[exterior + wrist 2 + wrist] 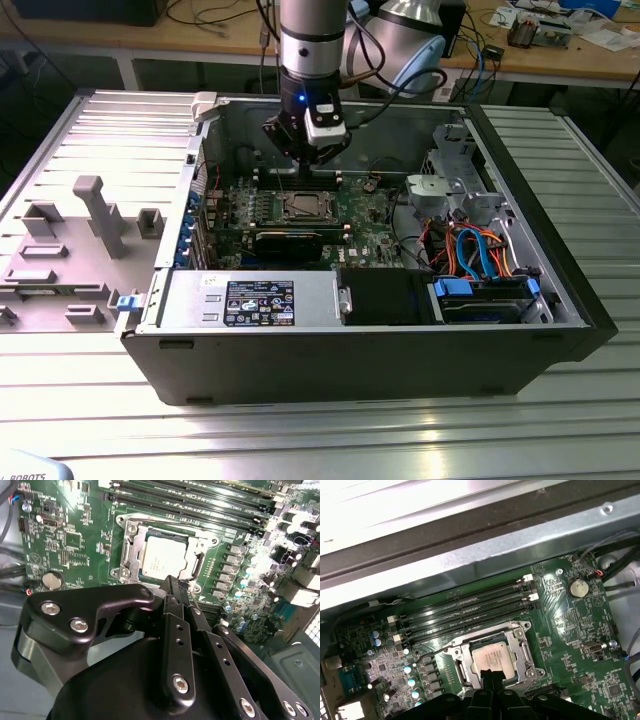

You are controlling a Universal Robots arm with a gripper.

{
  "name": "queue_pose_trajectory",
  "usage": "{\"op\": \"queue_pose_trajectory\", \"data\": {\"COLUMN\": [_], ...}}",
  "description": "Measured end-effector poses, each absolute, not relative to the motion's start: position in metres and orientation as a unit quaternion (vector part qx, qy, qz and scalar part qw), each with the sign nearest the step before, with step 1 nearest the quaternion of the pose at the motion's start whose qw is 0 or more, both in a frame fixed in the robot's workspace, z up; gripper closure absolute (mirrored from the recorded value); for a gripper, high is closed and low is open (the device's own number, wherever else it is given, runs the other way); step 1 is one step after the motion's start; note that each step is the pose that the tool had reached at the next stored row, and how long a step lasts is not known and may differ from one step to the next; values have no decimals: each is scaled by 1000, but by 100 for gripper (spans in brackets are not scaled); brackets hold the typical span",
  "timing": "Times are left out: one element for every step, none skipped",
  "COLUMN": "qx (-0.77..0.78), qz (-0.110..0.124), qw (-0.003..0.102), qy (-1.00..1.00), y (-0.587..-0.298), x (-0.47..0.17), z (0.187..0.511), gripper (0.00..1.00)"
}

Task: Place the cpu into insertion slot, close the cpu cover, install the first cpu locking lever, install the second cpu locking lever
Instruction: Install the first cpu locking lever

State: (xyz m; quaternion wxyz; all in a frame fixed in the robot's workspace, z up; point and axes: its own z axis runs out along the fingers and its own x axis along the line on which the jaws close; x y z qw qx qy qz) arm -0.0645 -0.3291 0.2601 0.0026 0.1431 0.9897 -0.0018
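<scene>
cpu (164, 557) under lowered cpu cover (131, 544), closed fingers (176, 612) beside

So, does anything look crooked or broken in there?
Nothing stands out. The cpu lies flat and square in the insertion slot, the cpu cover lies down around it, and the green board looks tidy.

The exterior view stands well back and high, slanting down over the ribbed tabletop (320, 440) into the open computer case (350, 365); it takes in the whole case and the arm (310, 40) hanging in from above. Both wrist views sit just behind the gripper (176, 582), whose black body crowds the foreground, and look down close on the green motherboard (570, 630), each from its own angle. All three share the insertion slot (303, 207) and the memory slots (470, 610) beside it.
</scene>
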Motion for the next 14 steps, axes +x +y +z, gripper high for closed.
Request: {"op": "queue_pose_trajectory", "data": {"qx": [138, 125, 113, 103, 94, 78, 65, 58, 55, 53, 53, 53, 52, 52], "qz": [0, 0, 0, 0, 0, 0, 0, 0, 0, 0, 0, 0, 0, 0], "qw": [2, 2, 2, 2, 2, 2, 2, 2, 2, 2, 2, 2, 2, 2], "qy": [990, 992, 994, 995, 996, 997, 998, 998, 999, 999, 999, 999, 999, 999], "y": [-329, -329, -329, -329, -329, -329, -329, -329, -329, -329, -329, -329, -329, -329], "x": [-65, -65, -65, -65, -65, -65, -65, -65, -65, -65, -65, -65, -65, -65], "z": [260, 260, 260, 260, 260, 260, 260, 260, 260, 260, 260, 260, 260, 260], "gripper": [89, 89, 89, 89, 89, 89, 89, 89, 89, 89, 89, 89, 89, 89]}}
